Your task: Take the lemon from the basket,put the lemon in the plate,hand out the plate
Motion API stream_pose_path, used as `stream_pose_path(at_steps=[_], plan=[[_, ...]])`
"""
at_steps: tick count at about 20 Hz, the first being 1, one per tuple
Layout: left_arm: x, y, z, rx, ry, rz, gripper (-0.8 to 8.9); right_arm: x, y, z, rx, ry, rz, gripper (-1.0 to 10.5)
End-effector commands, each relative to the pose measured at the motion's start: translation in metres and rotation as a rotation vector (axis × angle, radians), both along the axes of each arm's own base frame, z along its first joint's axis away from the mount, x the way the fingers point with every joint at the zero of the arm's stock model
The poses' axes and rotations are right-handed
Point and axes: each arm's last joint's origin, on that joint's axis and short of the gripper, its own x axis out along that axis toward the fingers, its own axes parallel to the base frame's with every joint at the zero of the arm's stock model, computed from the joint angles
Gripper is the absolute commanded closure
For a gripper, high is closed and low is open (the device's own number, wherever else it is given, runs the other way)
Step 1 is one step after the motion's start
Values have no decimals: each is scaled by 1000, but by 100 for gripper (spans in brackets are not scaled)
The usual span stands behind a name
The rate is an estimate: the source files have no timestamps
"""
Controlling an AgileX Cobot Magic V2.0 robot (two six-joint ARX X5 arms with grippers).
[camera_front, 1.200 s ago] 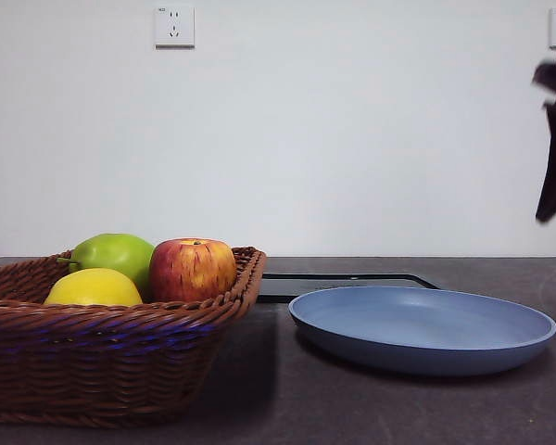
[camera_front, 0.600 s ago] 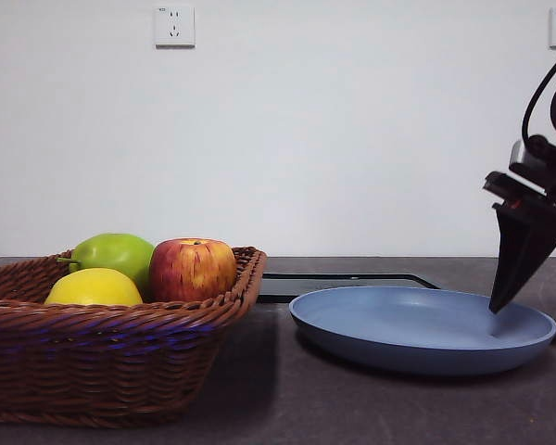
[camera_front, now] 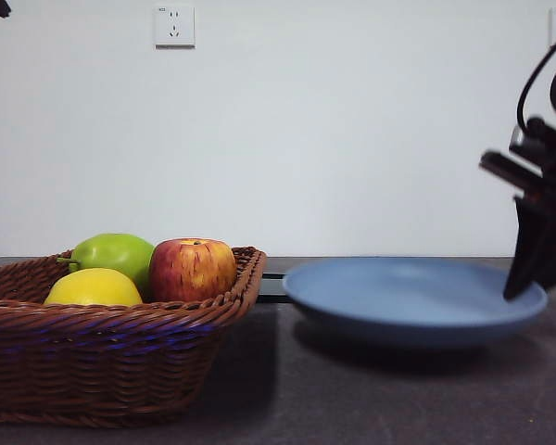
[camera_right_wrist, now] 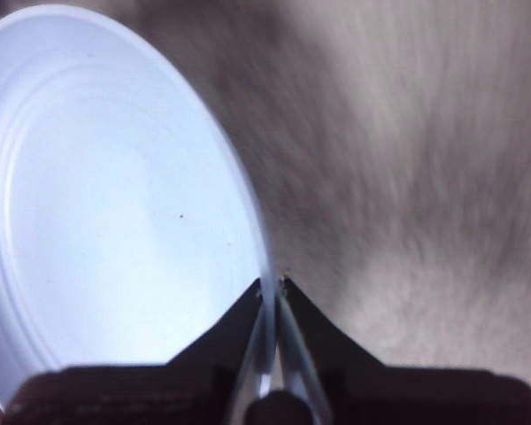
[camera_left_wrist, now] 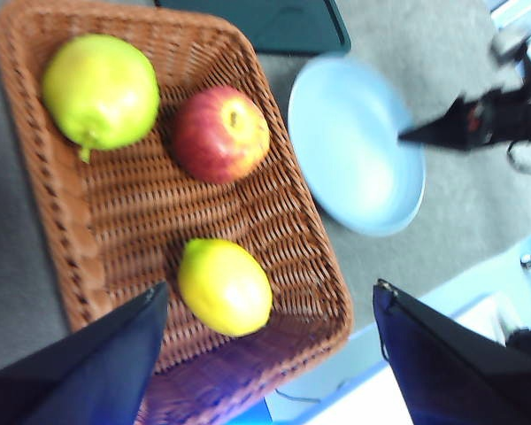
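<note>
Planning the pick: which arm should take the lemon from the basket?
Left. The left gripper hangs open above the lemon in the basket, while the right gripper is shut on the plate.

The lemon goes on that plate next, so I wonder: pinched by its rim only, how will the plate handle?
The plate looks stiff. Held at one rim by the right gripper, it may sag or tilt. Its smooth rim might slip.

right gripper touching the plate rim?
Touching. In the right wrist view the right gripper has its jaws closed on the plate rim, one on each side, no gap showing.
</note>
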Motion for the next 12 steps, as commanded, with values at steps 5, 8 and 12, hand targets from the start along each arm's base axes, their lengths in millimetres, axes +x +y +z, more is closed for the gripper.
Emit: stream_pose_path(at_steps=[5,8,12], plan=[[11,-29,-5,4,126,-33,411,-8,0,41,20,-159,-8,942],[20,-51,-17,81,221,-53,411,-14,0,53,23,-208,-7,942],[36,-83,-15,310,284,-59,411,-16,-1,58,22,-231,-9,942]])
